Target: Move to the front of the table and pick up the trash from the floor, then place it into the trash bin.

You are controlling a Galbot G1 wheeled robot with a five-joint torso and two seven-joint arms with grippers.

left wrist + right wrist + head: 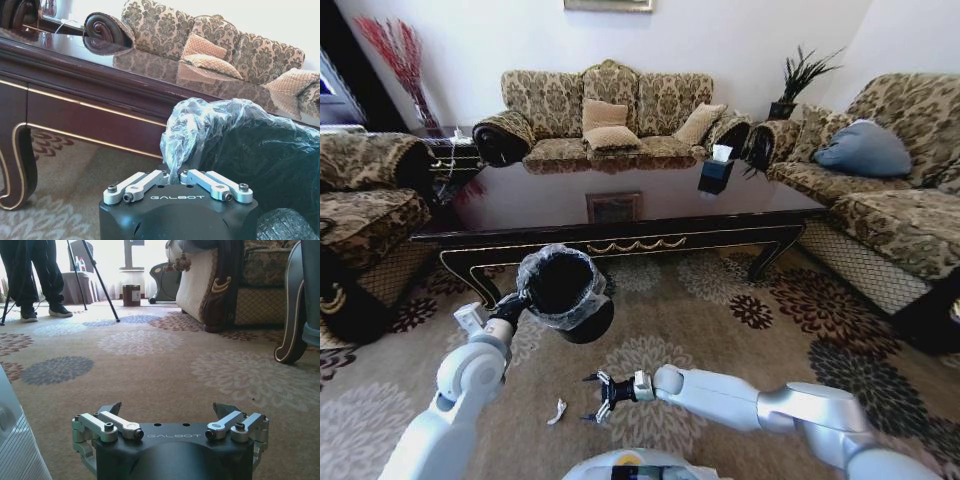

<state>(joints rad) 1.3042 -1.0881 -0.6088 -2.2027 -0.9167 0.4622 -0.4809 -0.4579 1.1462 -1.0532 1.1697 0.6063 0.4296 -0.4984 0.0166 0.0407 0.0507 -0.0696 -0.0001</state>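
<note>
From my head camera, I am holding the trash bin up off the carpet with my left gripper, in front of the table. My right gripper is hanging low over the carpet with its fingers spread apart, just beside a small white scrap of trash lying on the floor.

At my left wrist, my left gripper is pinching together on the crinkled clear bag lining the trash bin's rim, the table's front rail beyond.

At my right wrist, my right gripper is standing wide open with nothing between its fingertips, above patterned carpet.
</note>
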